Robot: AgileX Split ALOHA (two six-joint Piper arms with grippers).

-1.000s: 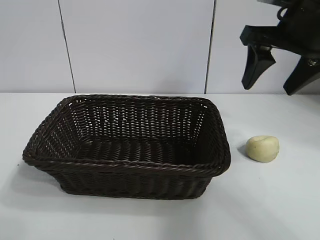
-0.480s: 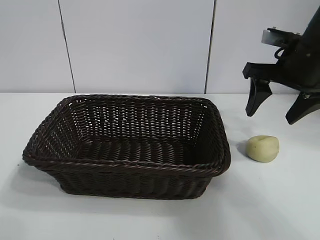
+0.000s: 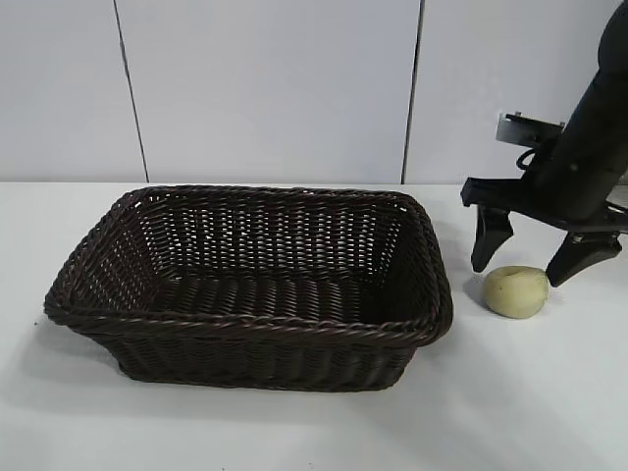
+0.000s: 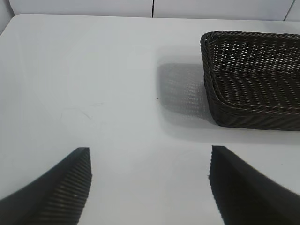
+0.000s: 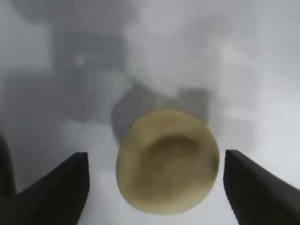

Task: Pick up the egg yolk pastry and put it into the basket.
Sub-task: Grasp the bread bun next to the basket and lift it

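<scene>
The egg yolk pastry, a small pale yellow lump dented on top, lies on the white table right of the basket, a large dark brown wicker one. My right gripper is open just above the pastry, one finger on each side of it, not touching. In the right wrist view the pastry sits between the two open fingers of the right gripper. My left gripper is open and empty over bare table, out of the exterior view; the basket shows farther off.
A white panelled wall stands behind the table. The basket's right rim is close to the pastry and the right gripper's nearer finger.
My right gripper has come down from high at the upper right to just above the pastry, still open. The pastry and basket have not moved.
</scene>
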